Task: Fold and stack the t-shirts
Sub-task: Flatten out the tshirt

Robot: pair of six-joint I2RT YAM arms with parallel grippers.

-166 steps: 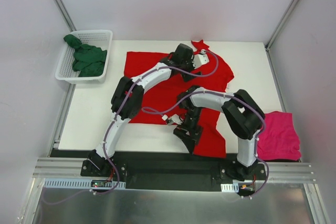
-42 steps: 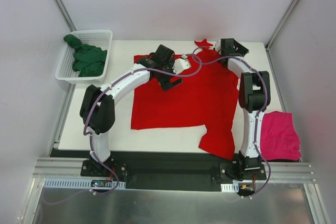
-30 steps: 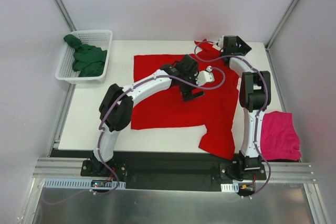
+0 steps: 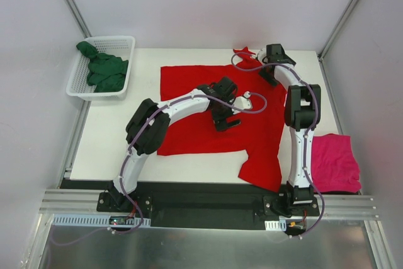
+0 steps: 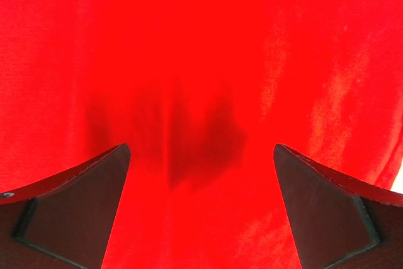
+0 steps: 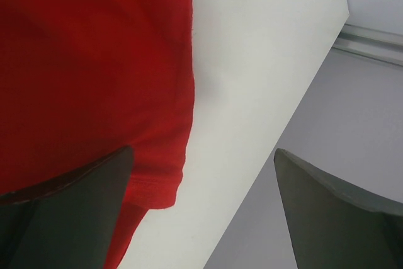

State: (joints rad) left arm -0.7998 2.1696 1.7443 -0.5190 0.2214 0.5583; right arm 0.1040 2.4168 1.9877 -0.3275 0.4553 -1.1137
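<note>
While hovering over bright red cloth t-shirt [image 4: 189,105] spread on white table [image 4: 113,130], gaping wide and empty: left gripper [image 5: 200,149]. Likewise wide and empty, at that shirt's far right edge: right gripper [image 6: 203,150]. Magenta-pink cloth t-shirt [image 4: 334,162] beside right arm's base; dark green cloth t-shirt [image 4: 104,72] inside white plastic mesh basket [image 4: 119,40], far left.

From here I see the white table [image 4: 107,143] with the red t-shirt [image 4: 189,137] spread across its middle, a white basket [image 4: 94,94] at its upper-left edge, and a pink t-shirt [image 4: 334,165] at its lower-right edge.
</note>
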